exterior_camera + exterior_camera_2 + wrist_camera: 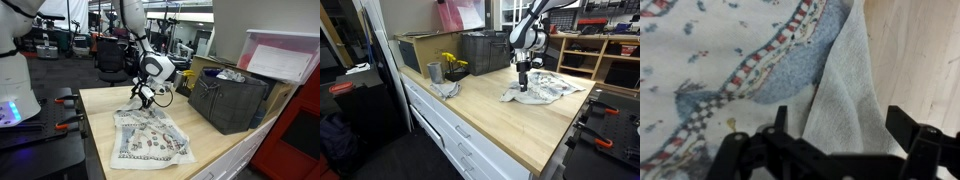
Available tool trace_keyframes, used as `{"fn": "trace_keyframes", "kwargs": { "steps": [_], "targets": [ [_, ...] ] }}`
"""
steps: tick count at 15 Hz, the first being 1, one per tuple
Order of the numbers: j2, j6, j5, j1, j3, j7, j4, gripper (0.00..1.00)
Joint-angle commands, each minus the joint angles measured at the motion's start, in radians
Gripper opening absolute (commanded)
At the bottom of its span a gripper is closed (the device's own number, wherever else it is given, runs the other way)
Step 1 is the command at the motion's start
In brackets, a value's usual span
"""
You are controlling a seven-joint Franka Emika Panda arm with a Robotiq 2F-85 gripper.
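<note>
In an exterior view, a metal cup (434, 72) stands at the left of the wooden worktop (490, 115). Yellow-handled tools (452, 63) show just beside it, and a crumpled grey rag (447, 89) lies at its foot. Behind them sit a tan bin (418, 50) and a dark fabric tote bag (485, 50). Further right the arm (527, 38) points down at a slant. Its jaws are low over the left part of a patterned towel (548, 88), which lies rumpled on the worktop near its right end. In the wrist view the towel's printed side, with a checked border and a blue patch, fills the left. A fold of its plain grey underside runs down the middle, and bare wood shows to the right. The jaws are released and spread wide, with the fold between the black fingers (778, 125); nothing is gripped.
</note>
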Motion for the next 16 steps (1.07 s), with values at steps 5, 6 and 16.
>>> {"fn": "trace_keyframes", "kwargs": {
  "steps": [5, 6, 16],
  "targets": [
    [0.038, 0.043, 0.085, -0.013, -0.013, -0.017, 0.042, 1.0],
    [0.044, 0.049, 0.091, -0.015, -0.014, -0.017, 0.047, 1.0],
    [0.07, 0.038, 0.162, -0.005, 0.021, 0.003, 0.09, 1.0]
  ]
}}
